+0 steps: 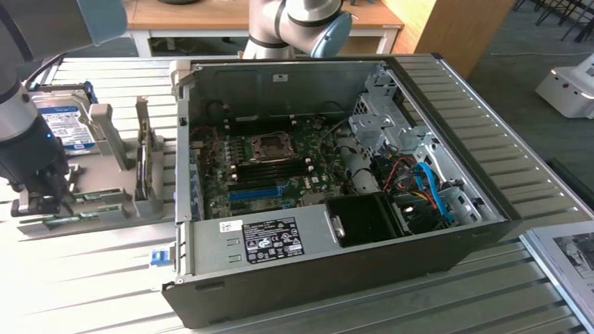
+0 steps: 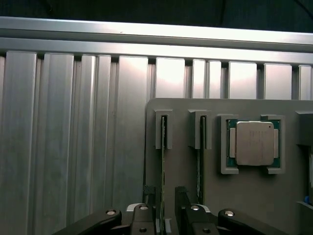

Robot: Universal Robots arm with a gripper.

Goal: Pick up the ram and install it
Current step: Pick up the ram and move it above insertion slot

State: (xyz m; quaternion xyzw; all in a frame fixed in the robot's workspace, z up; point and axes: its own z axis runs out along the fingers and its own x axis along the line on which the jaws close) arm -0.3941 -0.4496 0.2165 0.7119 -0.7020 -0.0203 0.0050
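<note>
Claw (image 2: 165, 195) wide open, one finger (image 2: 182, 198) each side of the ram (image 2: 163, 147), which stands on edge in its slot in the grey holder (image 2: 244, 196). 2nd stick (image 2: 200, 156) in the next slot just beside it, CPU (image 2: 254, 143) in a pocket past that. Ext. view: claw low over holder at the far left, HDD (image 1: 67, 125) behind it, open PC case (image 1: 325, 174) to the right on the slatted table (image 1: 519, 160).

Ribbed brushed-metal table (image 2: 58, 147), matt grey plastic holder (image 2: 254, 196), dull metal processor lid (image 2: 254, 143), matt black case (image 1: 325, 285).
</note>
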